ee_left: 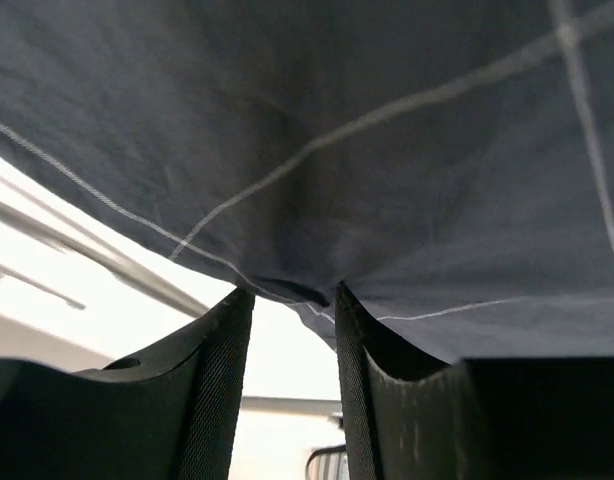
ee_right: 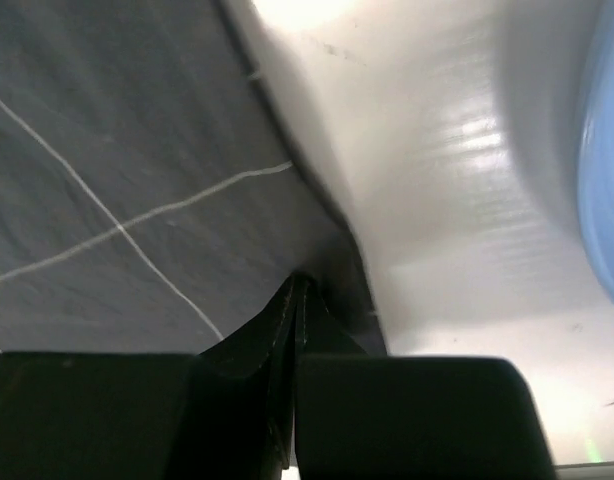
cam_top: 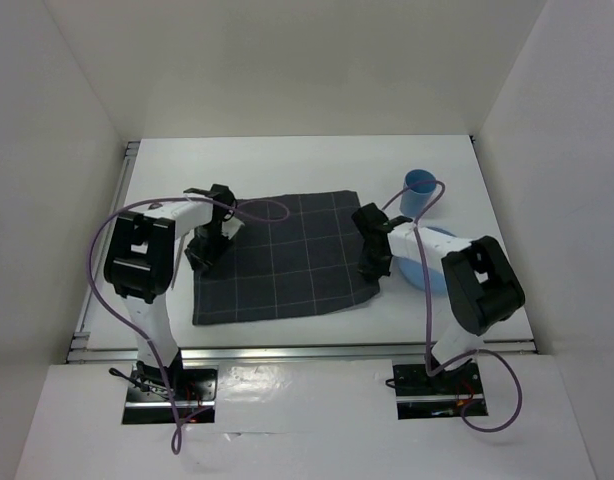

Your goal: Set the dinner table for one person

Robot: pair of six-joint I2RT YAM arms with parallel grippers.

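White counter (cam_top: 287,165): rigid, immovable. Its limp, light placemat (cam_top: 287,262) suits edge grips; left pincer (ee_left: 295,292) is part open at the hem and right pincer (ee_right: 300,282) pinches the hem between its tips.

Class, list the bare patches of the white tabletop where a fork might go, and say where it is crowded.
Free: the far strip of the white tabletop between the back wall and the dark grey checked cloth placemat; the near strip between placemat and front rail. Crowded: the right side, with light blue cup, blue plate and right gripper.
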